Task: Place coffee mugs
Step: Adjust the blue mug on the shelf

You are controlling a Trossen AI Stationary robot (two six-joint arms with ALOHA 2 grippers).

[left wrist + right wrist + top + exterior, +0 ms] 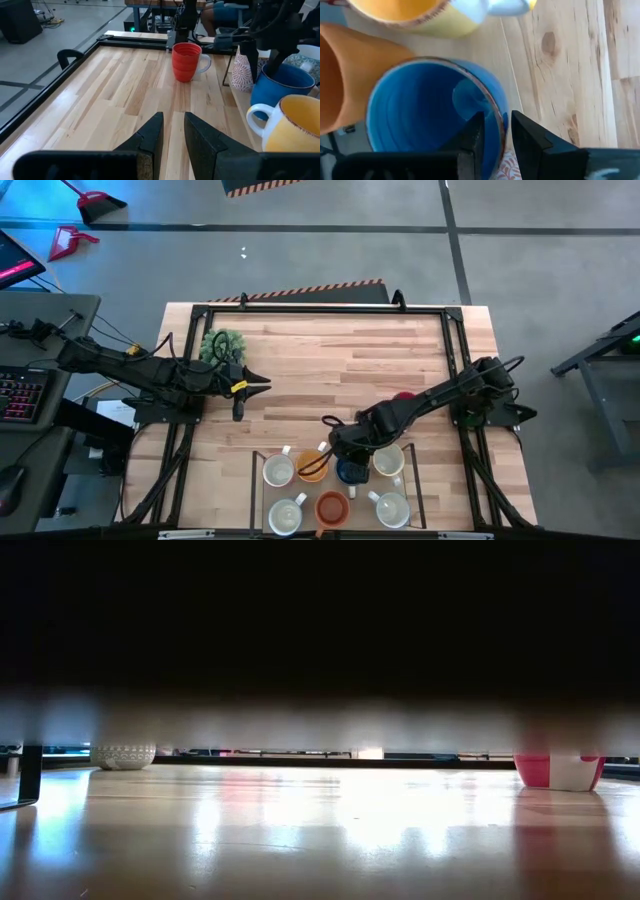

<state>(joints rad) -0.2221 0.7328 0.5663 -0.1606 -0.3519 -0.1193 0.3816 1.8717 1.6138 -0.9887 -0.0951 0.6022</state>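
Mugs cluster at the table's (pixel 400 370) near edge; the red mug (pixel 404 395) stands alone toward the right edge.

High view: right gripper (pixel 340 455) sits over the blue mug (pixel 350 471), nearer the red mug than the left gripper (pixel 258 387), which waits by the plant (pixel 222 346).

Left wrist view: left fingers a narrow gap apart, empty.

Right wrist view: right fingers straddle the blue rim, slightly parted; grip probably about to close.

Overhead light: even and bright on the pale wooden tabletop (pixel 330 370), with soft shadows.
Low view: upper half black; a blurred band below it; white glare on the wood.
Right wrist: glossy blue ceramic mug (pixel 427 115) blurred.
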